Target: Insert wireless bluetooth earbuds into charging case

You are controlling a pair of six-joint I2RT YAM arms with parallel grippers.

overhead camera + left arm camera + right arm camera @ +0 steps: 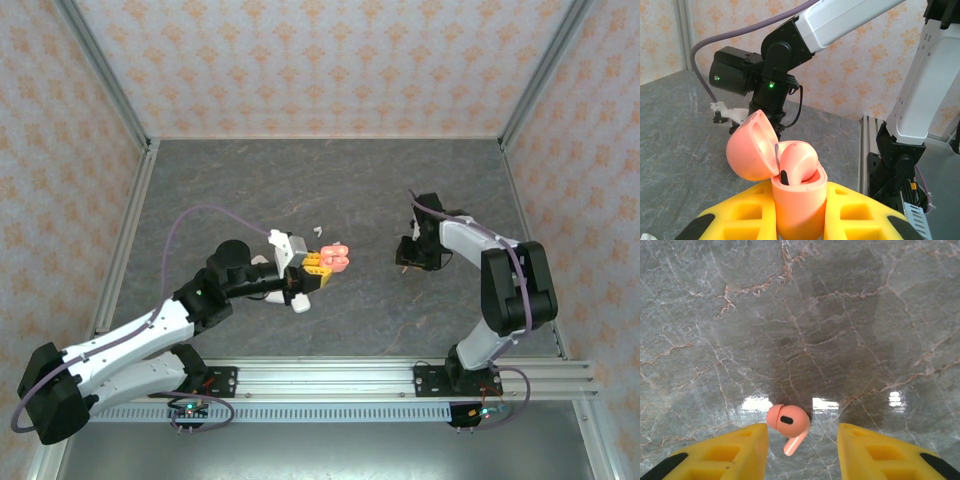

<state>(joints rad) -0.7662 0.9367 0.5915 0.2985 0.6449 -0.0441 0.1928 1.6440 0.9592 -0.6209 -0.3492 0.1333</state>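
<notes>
My left gripper (799,200) is shut on a coral charging case (800,212), held upright between its yellow fingers (860,212). The case's lid (751,147) hangs open to the left, and one coral earbud (799,162) sits in the case. From above, that case (335,258) is at mid-table, at the tip of the left gripper (318,264). A second coral earbud (788,421) lies on the table, stem pointing toward me, between the spread fingers of my right gripper (802,429). It lies closer to the left finger (747,445). The right gripper (408,258) points down at the table.
A tiny white earbud (318,229) lies just behind the left gripper, and a white rounded object (299,304) lies under it. The right arm (840,20) crosses the left wrist view's background. Metal frame posts and patterned walls (300,60) enclose the grey marble table (400,180).
</notes>
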